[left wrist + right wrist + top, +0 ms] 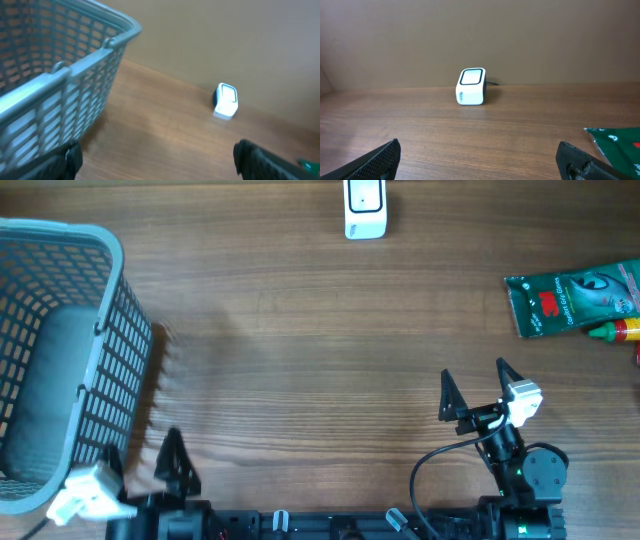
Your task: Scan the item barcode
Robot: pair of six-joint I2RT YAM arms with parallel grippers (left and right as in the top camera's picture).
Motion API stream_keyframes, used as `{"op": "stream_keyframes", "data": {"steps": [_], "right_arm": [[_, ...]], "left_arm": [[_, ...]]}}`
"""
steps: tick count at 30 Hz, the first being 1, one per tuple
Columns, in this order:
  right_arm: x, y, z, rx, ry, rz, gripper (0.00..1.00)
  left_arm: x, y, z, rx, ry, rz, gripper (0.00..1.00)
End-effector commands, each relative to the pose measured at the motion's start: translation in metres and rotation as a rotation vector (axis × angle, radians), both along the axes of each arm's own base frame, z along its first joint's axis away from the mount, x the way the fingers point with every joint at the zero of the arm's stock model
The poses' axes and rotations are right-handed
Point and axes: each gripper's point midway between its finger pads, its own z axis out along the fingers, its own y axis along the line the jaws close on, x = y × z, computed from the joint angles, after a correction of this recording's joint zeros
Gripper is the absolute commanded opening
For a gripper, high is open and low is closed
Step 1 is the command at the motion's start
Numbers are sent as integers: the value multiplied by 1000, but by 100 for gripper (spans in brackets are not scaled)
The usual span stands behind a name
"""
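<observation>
The item, a green packet (573,297), lies flat at the table's right edge; the right wrist view shows its corner (615,142). A white barcode scanner (365,208) stands at the far middle edge, window up, also seen from the left wrist as the scanner (226,100) and from the right wrist as the scanner (471,86). My right gripper (475,375) is open near the front right, well short of the packet, nothing between its fingers (477,157). My left gripper (143,460) is open at the front left beside the basket, empty (157,160).
A grey-blue mesh basket (112,300) fills the left side, its rim (100,52) close to my left fingers. A red and yellow object (620,331) lies just below the green packet at the right edge. Bare wooden tabletop lies between the scanner and both grippers.
</observation>
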Motion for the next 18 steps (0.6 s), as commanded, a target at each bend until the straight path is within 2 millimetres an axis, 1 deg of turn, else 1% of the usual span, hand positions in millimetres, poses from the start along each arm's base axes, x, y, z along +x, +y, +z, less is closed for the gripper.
{"op": "stream_keyframes", "data": {"steps": [1, 2, 3, 4, 5, 7, 9, 10, 13, 16, 18], "right_arm": [[0, -2, 3, -15, -17, -14, 100], [0, -2, 3, -15, -17, -14, 100], [0, -2, 3, -15, -17, -14, 100], [0, -2, 3, -15, -17, -14, 100], [0, -2, 3, -15, -17, -14, 100], [0, -2, 3, -15, -17, -14, 100], [0, -2, 3, -15, -17, -14, 100], [0, -2, 3, -15, -17, -14, 100], [0, -2, 3, -14, -17, -14, 100], [0, -2, 3, -15, -17, -14, 100], [0, -2, 3, -15, -17, -14, 100]], "left_arm": [[43, -30, 0, 161, -130, -184, 100], [61, -36, -6, 162, -180, -209, 100], [74, -37, -20, 163, -193, -217, 100], [87, -37, -38, 163, -194, -215, 100], [95, -37, -50, 163, -198, -215, 100], [104, -38, -68, 164, -204, -214, 100], [110, -34, -83, 164, -189, -194, 100], [113, -30, -97, 163, -158, -171, 100], [118, -24, -125, 161, -100, -147, 100], [120, -17, -142, 162, -63, -108, 100], [120, -15, -142, 164, -62, -101, 100]]}}
